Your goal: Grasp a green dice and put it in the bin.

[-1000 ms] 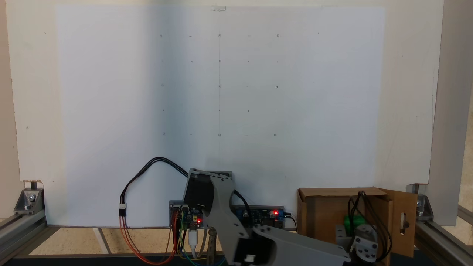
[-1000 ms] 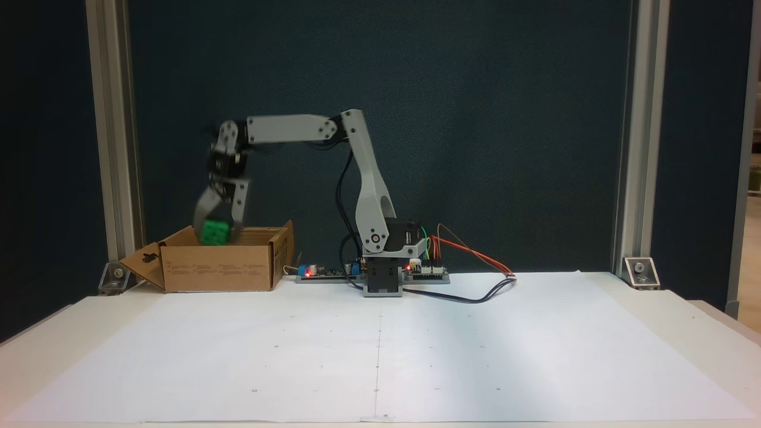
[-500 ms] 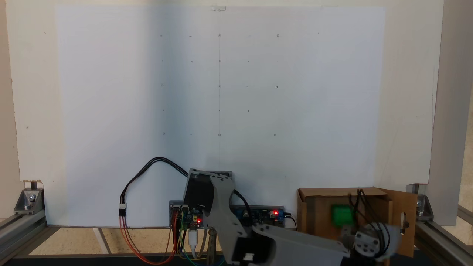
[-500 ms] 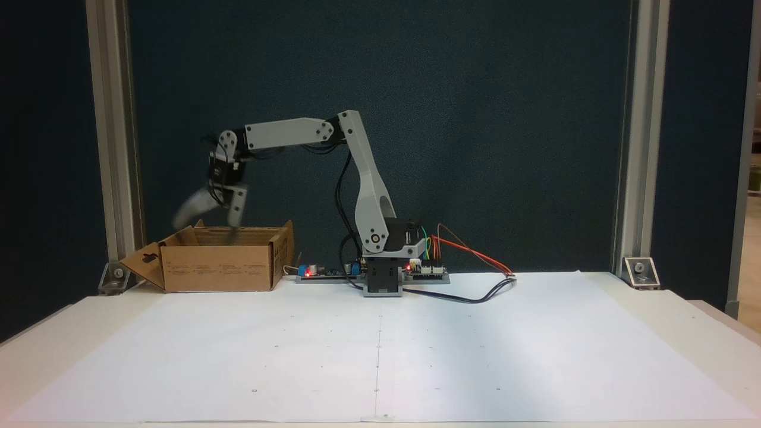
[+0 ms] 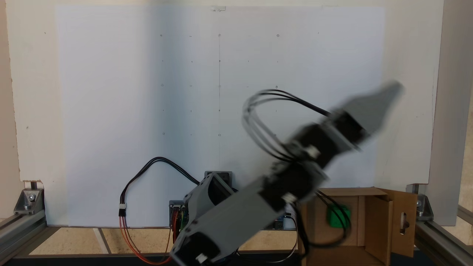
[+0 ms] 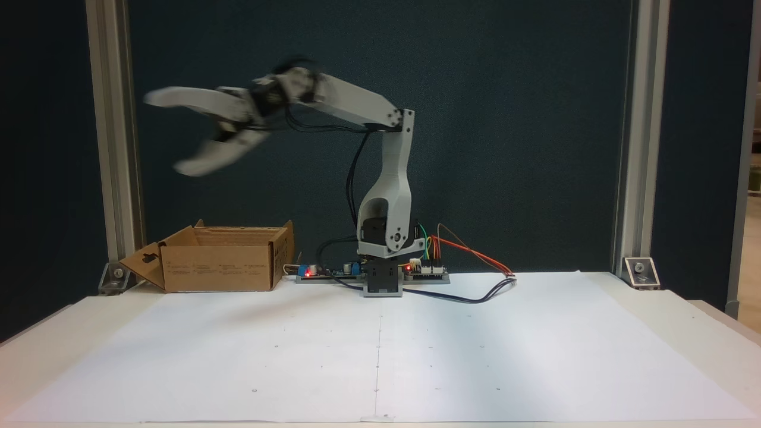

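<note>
Spread wide and empty, the gripper [image 6: 165, 134] hangs high in the fixed view that faces the arm from the front, blurred, well above the bin [image 6: 220, 267] and toward ten o'clock from the arm's base [image 6: 382, 279]. One jaw reaches out level toward nine o'clock, the other slants down toward eight o'clock. The bin is a brown cardboard box with its flaps up, and the flap at its nine o'clock side, cut with a slot, leans outward. It stands at the far edge of a white paper sheet [image 6: 380, 351] marked with small dots and a centre line, on a pale table [image 6: 35, 356]. Behind stand a dark blue backdrop [image 6: 511, 119] and two aluminium posts [image 6: 110, 131]. Circuit boards with red lights [image 6: 333, 271] and coloured wires [image 6: 469, 252] lie beside the base.

From the fixed view looking down from behind the arm, the gripper [image 5: 384, 99] is a grey blur pointing toward two o'clock, and only one jaw tip can be made out. The green dice [image 5: 339, 216] lies inside the bin [image 5: 373, 221], on its floor near the wall at twelve o'clock. It is a small bright green cube with rounded edges; its pips are too small to read, and as a cube it has no long axis. Its sides run roughly square with the bin's walls. The slotted flap [image 5: 404, 221] stands at three o'clock. The white sheet [image 5: 147, 111] fills the table beyond, framed by aluminium rails [image 5: 22, 221].
</note>
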Robot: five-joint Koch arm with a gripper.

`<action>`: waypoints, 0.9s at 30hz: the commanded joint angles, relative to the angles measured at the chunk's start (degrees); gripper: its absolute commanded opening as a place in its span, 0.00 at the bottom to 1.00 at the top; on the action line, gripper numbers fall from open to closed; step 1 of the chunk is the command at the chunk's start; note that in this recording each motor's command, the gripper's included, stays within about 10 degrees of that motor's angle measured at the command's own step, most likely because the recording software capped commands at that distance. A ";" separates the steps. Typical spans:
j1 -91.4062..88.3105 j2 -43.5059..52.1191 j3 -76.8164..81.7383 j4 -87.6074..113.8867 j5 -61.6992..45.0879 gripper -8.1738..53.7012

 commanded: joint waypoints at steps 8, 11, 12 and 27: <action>-33.75 21.88 28.92 -11.14 3.34 0.85; -37.79 25.49 40.69 -18.35 3.34 0.84; -38.67 26.28 43.24 -20.81 3.34 0.84; -45.18 34.72 62.49 -56.32 2.81 0.82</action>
